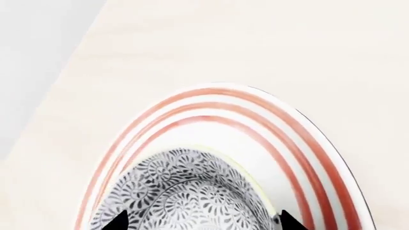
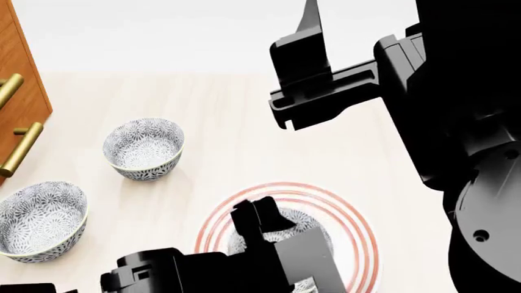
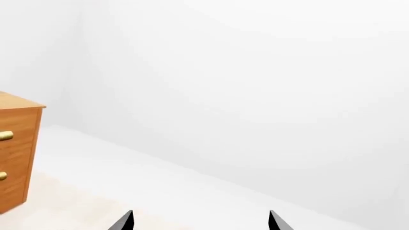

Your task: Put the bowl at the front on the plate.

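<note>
Nowhere do we find a brand, label or legible writing. Low in our head view, the left gripper (image 2: 269, 229) hangs over the bowl (image 2: 313, 229), which sits on the red-ringed plate (image 2: 358, 223). Our left wrist view shows two spread fingertips (image 1: 118, 221) flanking the bowl's rim — whether they touch it we cannot tell. The right gripper (image 3: 200, 221) is raised at upper centre, tips apart, holding nothing. Two more floral bowls (image 2: 145, 148) stand at left, near a wooden cabinet (image 2: 21, 97) with brass handles.
</note>
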Motion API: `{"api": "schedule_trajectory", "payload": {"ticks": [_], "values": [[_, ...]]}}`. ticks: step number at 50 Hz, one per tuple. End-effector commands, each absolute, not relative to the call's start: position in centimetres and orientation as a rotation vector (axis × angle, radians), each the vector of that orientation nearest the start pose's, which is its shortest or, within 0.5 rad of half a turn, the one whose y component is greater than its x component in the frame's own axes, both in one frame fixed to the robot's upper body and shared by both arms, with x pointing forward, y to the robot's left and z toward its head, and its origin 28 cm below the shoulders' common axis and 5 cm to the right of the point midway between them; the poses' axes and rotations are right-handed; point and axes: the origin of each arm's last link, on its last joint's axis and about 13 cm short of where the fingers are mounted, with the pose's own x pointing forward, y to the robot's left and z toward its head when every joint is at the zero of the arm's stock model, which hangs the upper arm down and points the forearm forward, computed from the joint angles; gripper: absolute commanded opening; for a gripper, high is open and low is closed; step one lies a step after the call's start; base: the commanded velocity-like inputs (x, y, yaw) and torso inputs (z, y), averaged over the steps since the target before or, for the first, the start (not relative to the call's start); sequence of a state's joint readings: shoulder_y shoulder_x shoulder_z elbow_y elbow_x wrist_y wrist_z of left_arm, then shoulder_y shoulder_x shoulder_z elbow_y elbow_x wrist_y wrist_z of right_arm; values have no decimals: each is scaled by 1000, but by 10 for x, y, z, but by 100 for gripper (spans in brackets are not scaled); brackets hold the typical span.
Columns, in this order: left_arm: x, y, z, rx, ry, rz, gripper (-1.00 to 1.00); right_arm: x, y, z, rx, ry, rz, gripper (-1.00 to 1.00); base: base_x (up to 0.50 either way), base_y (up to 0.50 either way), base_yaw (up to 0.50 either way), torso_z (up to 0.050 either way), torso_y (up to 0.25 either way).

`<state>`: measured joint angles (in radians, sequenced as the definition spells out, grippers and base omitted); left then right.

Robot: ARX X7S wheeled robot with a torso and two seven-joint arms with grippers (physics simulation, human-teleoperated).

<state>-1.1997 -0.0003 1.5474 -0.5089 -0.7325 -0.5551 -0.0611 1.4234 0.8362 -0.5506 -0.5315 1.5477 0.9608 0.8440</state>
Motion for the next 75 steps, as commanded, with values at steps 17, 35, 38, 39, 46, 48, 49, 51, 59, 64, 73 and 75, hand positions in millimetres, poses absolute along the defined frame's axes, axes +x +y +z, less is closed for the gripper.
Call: {"api": "schedule_trajectory", "payload": {"ticks": [17, 35, 38, 39, 46, 48, 49, 51, 59, 64, 73, 75], "values": [[337, 61, 132, 716, 304, -875, 100, 218, -124, 347, -269, -240, 192, 100, 0, 0, 0, 0, 0], [356, 65, 159, 467, 334, -861, 100, 220, -121, 347, -269, -255, 207, 100, 0, 0, 0, 0, 0], [358, 66, 161, 429, 335, -856, 100, 220, -120, 347, -266, -261, 210, 100, 0, 0, 0, 0, 0], [360, 67, 163, 405, 337, -851, 100, 220, -120, 346, -267, -260, 212, 100, 0, 0, 0, 0, 0], [370, 77, 162, 403, 331, -801, 100, 219, -121, 345, -255, -275, 213, 100, 0, 0, 0, 0, 0], [373, 79, 164, 382, 339, -792, 100, 218, -121, 344, -255, -277, 213, 100, 0, 0, 0, 0, 0], [374, 81, 164, 375, 337, -788, 100, 217, -122, 344, -256, -277, 212, 100, 0, 0, 0, 0, 0], [377, 83, 164, 357, 336, -774, 100, 215, -122, 344, -254, -283, 210, 100, 0, 0, 0, 0, 0], [386, 91, 171, 308, 304, -714, 100, 210, -123, 345, -258, -295, 207, 100, 0, 0, 0, 0, 0], [392, 96, 175, 325, 270, -659, 100, 209, -122, 347, -261, -302, 209, 100, 0, 0, 0, 0, 0], [403, 111, 181, 272, 273, -595, 100, 208, -122, 349, -264, -313, 214, 100, 0, 0, 0, 0, 0], [405, 115, 181, 272, 269, -571, 100, 208, -122, 349, -263, -315, 213, 100, 0, 0, 0, 0, 0]]}}
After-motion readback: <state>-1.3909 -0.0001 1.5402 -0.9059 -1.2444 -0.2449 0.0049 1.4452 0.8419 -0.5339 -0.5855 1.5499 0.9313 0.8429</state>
